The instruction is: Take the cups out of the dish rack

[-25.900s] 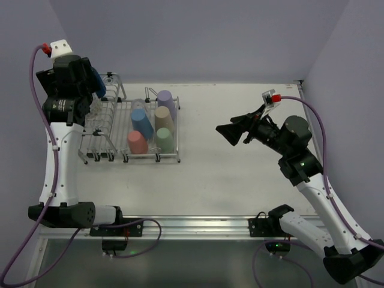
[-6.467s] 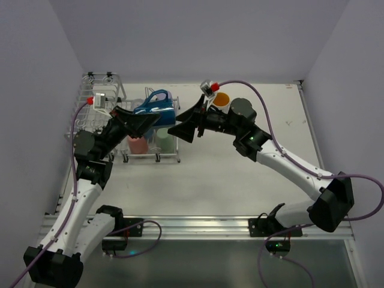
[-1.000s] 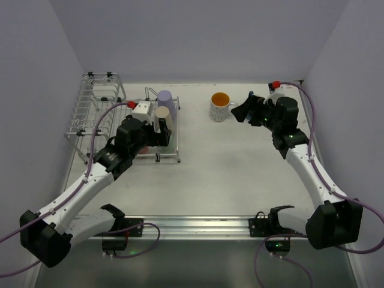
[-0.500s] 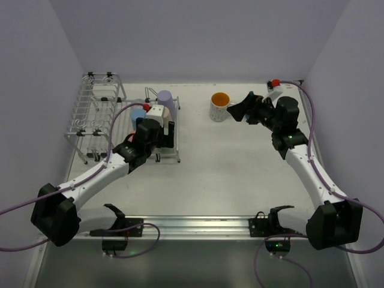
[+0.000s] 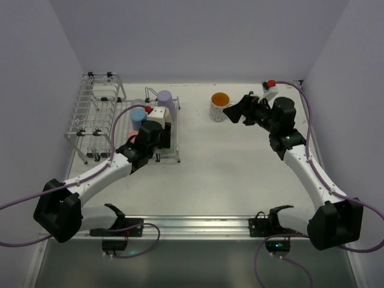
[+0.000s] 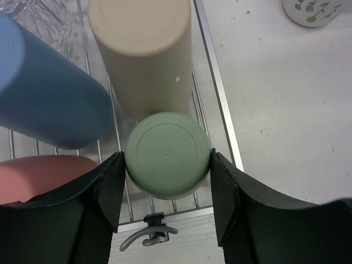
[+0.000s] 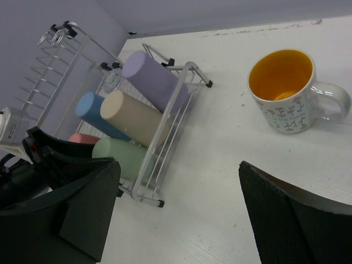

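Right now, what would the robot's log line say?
left jaws: shut on mint cup, in dish rack | right jaws: open, empty | orange-lined mug: on table

You get bright, even light from above; shadows on the table [image 5: 228, 162] are soft, pictures sharp.

I see a white table [image 5: 228, 174]: wire dish rack [image 5: 99, 117] far left, orange-lined mug [image 5: 219, 107] upright far centre, well apart.

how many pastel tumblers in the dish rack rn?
5. Right column, far to near: lilac tumbler, beige tumbler, mint tumbler, gripped by the left gripper. Left column: blue tumbler, pink tumbler. The arm may hide others.
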`<action>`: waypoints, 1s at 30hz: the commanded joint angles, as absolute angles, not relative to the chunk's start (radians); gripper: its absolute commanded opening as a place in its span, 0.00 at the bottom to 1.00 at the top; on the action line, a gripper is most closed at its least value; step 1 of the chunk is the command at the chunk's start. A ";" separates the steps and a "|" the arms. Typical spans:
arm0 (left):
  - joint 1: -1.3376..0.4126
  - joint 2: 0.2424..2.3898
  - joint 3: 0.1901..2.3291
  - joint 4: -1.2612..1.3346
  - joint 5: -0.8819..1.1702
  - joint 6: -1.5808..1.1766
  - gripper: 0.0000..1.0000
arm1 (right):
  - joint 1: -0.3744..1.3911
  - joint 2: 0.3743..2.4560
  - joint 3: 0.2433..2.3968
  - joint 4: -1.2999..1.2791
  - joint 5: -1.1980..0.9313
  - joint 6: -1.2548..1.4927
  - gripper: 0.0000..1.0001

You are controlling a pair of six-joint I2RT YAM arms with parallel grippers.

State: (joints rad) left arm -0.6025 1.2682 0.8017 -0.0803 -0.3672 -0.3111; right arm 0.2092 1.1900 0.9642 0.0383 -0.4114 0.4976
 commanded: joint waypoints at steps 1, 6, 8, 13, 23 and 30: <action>-0.607 1.194 0.787 -0.028 -0.376 -0.319 0.35 | 0.253 1.148 0.983 0.064 -0.407 0.499 0.91; -0.611 1.057 0.836 -0.109 -0.281 -0.327 0.31 | 0.346 1.095 0.983 0.075 -0.370 0.526 0.91; -0.611 0.993 0.863 -0.136 -0.249 -0.334 0.31 | 0.360 1.056 0.941 0.110 -0.364 0.590 0.91; -0.611 0.870 0.887 -0.101 -0.114 -0.412 0.26 | 0.391 1.002 0.764 0.431 -0.492 0.823 0.88; -0.611 0.684 0.635 0.384 0.061 -0.767 0.24 | 0.477 1.087 0.721 0.733 -0.730 0.988 0.86; -0.611 0.706 0.612 0.474 0.133 -0.813 0.23 | 0.548 1.153 0.752 0.818 -0.775 1.028 0.86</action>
State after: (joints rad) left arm -0.6048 0.7139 0.6170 0.3038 0.0780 -0.7483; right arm 0.5278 1.1385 0.7231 0.7086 -0.7300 0.9924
